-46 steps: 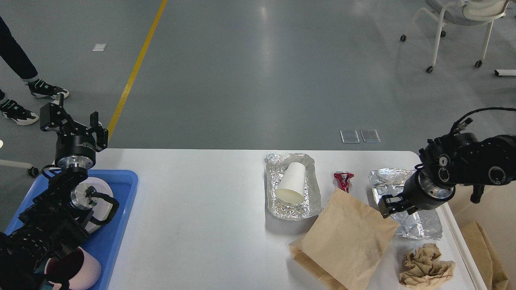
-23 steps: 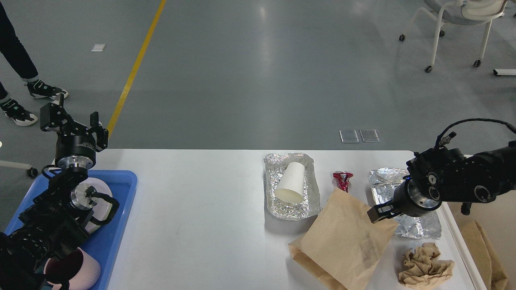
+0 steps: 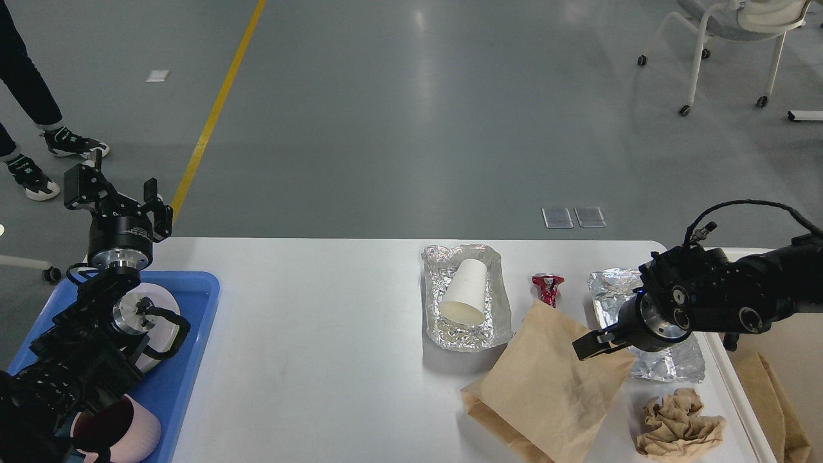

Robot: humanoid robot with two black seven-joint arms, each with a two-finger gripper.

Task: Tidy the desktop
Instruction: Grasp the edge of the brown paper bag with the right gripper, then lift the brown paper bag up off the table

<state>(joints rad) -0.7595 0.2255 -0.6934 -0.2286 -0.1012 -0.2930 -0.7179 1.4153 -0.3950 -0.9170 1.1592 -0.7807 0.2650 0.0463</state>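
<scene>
The white desktop [image 3: 321, 334] holds litter on its right half. A white paper cup [image 3: 464, 292] lies on its side in a crumpled foil tray [image 3: 447, 334]. A small red crushed wrapper [image 3: 548, 288] lies to the tray's right. A flat brown paper bag [image 3: 546, 392] lies at the front. My right gripper [image 3: 588, 344] hangs at the bag's upper right corner; it is dark and its fingers cannot be told apart. My left gripper [image 3: 122, 199] is raised over the table's far left corner, open and empty.
A second foil sheet [image 3: 669, 366] lies under my right wrist. A crumpled brown paper ball [image 3: 678, 424] sits at the front right. A blue tray [image 3: 196, 360] at the left holds pinkish cups. Another brown bag [image 3: 775, 405] sits past the right edge.
My right gripper has moved left and slightly down, from over the foil sheet to the brown paper bag's upper right corner. The left arm has not moved.
</scene>
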